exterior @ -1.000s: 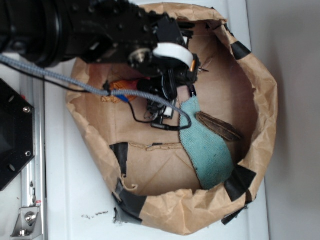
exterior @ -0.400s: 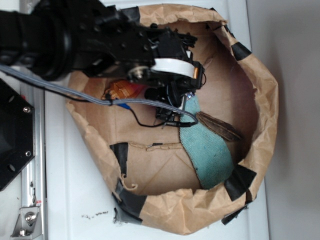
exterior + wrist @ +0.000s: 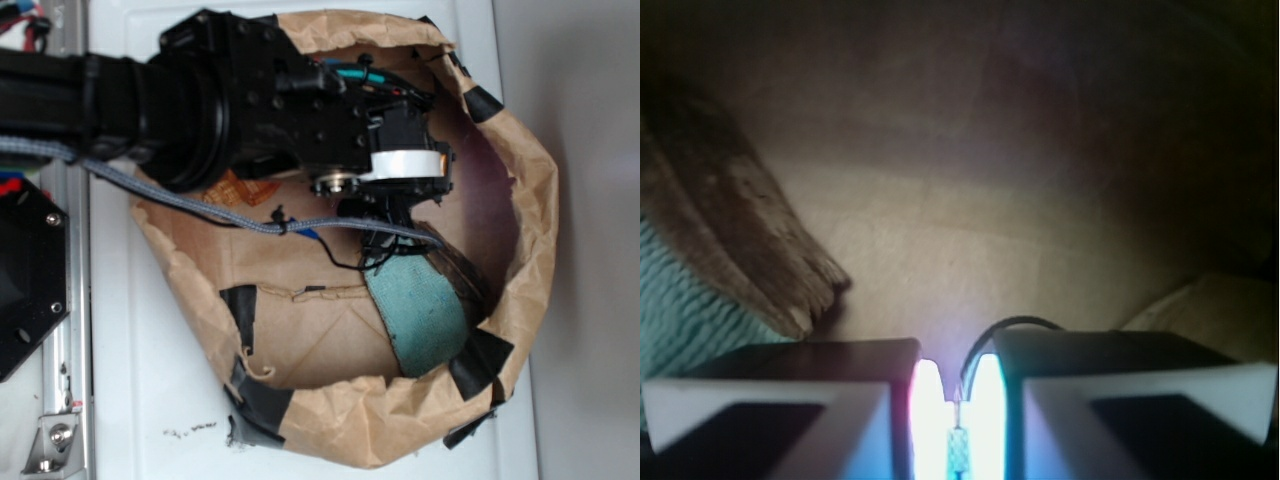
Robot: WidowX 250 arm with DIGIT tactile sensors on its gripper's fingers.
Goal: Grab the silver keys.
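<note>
The gripper [image 3: 958, 420] at the bottom of the wrist view is nearly closed, pinching a thin wire loop [image 3: 1012, 330], so the silver keys are probably hanging hidden underneath.

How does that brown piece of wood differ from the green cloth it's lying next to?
The piece of wood is dark brown, streaky and tapers to a ragged tip; the teal cloth is blue-green with a woven, nubbly surface. The cloth is much broader; the wood is a narrow strip along its edge. Both lie flat on the brown paper floor of the bag.
</note>
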